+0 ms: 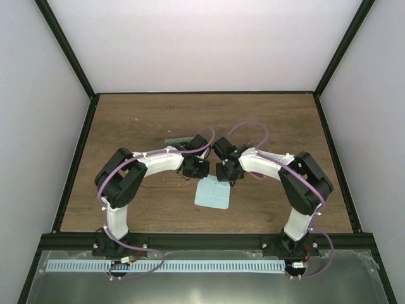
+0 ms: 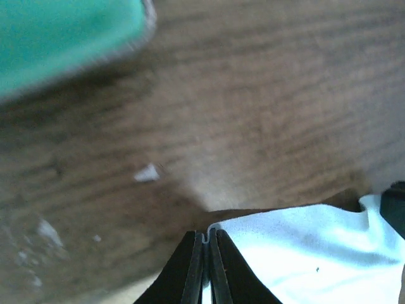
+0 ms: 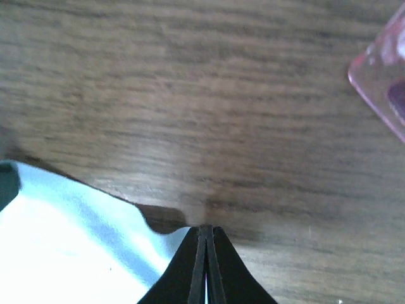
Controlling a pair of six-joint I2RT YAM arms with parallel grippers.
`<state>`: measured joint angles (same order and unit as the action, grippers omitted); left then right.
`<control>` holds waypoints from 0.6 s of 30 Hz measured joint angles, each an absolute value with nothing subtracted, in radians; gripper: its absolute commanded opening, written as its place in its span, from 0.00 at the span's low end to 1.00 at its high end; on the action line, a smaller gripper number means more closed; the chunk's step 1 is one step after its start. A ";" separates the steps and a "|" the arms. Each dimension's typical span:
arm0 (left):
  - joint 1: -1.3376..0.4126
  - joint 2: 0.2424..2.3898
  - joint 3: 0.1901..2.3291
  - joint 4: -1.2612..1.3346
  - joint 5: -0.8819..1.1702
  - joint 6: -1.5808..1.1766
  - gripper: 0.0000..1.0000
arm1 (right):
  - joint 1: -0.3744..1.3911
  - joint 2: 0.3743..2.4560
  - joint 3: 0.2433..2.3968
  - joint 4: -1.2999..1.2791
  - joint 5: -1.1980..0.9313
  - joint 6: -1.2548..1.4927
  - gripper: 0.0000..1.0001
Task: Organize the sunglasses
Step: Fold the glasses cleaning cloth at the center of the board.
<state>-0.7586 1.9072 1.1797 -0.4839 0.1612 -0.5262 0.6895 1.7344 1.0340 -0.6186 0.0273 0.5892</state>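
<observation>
Where the two bases are bolted at the near edge of the counter [image 1: 126,120], the left arm [image 1: 136,174] and the right arm [image 1: 288,174] bow inward, and their wrists come close together over the middle. Item one, nearest: the light blue cloth [image 1: 212,195], lying flat on the wood between the arms, with its far edge under the wrists. Item two: the left jaws, together and clamped on the cloth's far left corner, a sliver of fabric showing between the tips. Item three: the right jaws, likewise together, pinching the far right corner. A matched hold on both corners looks meant to lift or fold the cloth evenly, probably in preparation for packing. Item four: the sunglasses [image 3: 386,82], pink-framed, on bare wood beyond and to the right of the right jaws and apart from the cloth; the top view shows them partly hidden under that arm. Item five: the grey case [image 1: 177,140], its green lining up, just behind the left wrist. Room: the wrists crowd each other, so sideways travel is tight; the case and the sunglasses flank the cloth's far side; open wood lies beyond, up to the black frame rails and white walls.
</observation>
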 measured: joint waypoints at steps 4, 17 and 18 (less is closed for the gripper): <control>-0.721 1.934 1.221 -0.504 0.161 -0.509 0.04 | 0.689 1.760 1.088 -0.634 0.048 0.575 0.01; -0.700 1.961 1.266 -0.535 0.167 -0.493 0.04 | 0.658 1.774 1.171 -0.667 0.083 0.535 0.01; -0.700 1.961 1.266 -0.535 0.168 -0.493 0.04 | 0.658 1.774 1.171 -0.667 0.083 0.535 0.01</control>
<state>-0.6998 1.9610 1.2663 -0.5354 0.1677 -0.4927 0.6579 1.7741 1.1709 -0.6674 0.0830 0.5346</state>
